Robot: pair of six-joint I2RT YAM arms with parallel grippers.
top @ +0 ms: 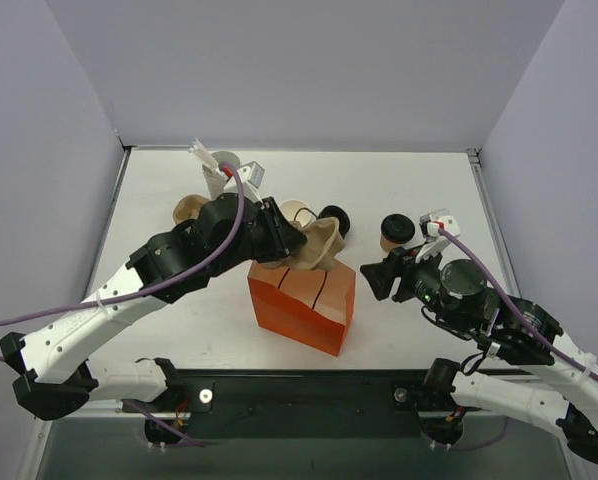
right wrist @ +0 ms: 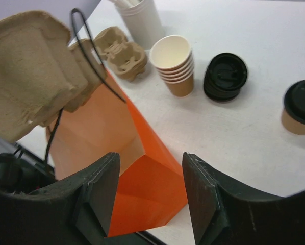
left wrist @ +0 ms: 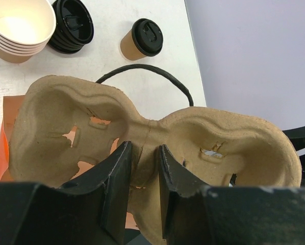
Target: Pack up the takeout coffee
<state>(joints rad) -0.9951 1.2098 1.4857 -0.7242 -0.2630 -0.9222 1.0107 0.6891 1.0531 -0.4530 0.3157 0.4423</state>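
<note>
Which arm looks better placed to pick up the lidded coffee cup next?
The right arm. The right claw is open and empty, and the lidded coffee cup stands near it. The left claw is busy, shut on the cardboard cup carrier above the orange bag.

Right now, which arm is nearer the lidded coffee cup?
Right. The right fingers sit just near-side of the lidded cup; the left fingers, gripping the carrier, are farther left.
</note>
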